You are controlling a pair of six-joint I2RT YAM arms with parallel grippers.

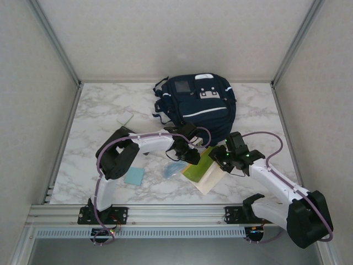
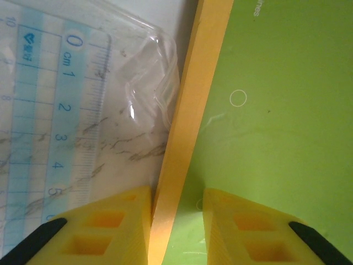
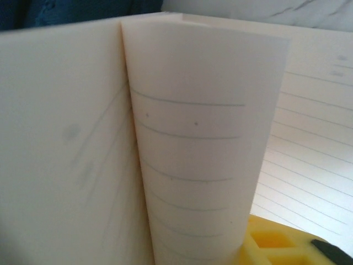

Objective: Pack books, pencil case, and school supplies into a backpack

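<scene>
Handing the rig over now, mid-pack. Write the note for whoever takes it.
Left gripper: fingers straddle the yellow book edge beside the green notebook; grip unclear.
Right gripper: at the notebook's open lined pages; state unclear.
Clear packet and light-blue pad lie on the table; backpack sits behind.
Done: nothing seen packed. Left: all of it.

Your top external camera looks down from above and behind the arm bases (image 1: 102, 214) over the whole marble table (image 1: 99, 110), while both wrist cameras sit almost against the lime-green notebook (image 1: 197, 165), the left facing its cover (image 2: 276, 138), the right facing lined pages (image 3: 187, 143).
</scene>
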